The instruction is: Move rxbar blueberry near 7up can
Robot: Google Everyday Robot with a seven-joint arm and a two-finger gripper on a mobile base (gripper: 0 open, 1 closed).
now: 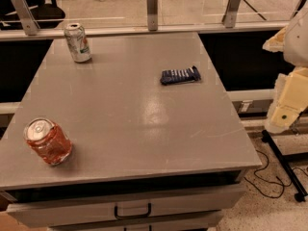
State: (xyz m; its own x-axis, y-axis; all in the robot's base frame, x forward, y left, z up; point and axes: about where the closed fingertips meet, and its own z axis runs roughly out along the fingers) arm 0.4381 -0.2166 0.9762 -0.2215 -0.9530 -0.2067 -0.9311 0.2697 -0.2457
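1. A flat, dark navy snack bar [180,75], with pale stripe-like lettering and crimped ends, is seen lying on the far right part of a table [120,124], close to its right edge.
2. The table top is shown as a smooth, matt grey slab with a faint sheen near the middle.
3. An upright, cylindrical soda can [77,43], silvery-white with green and a red spot on its side, is placed near the far left corner, well apart from the snack bar.
4. An orange-red can [48,141] with a shiny silver top is found near the front left edge, well apart from both.
5. The gripper [288,102], blocky and cream-coloured, is held off the table beyond its right edge, apart from the snack bar. It is fully open, and nothing is gripped.
6. A pale drawer [72,213] with a dark, curved handle [132,211] is seen below the front edge.
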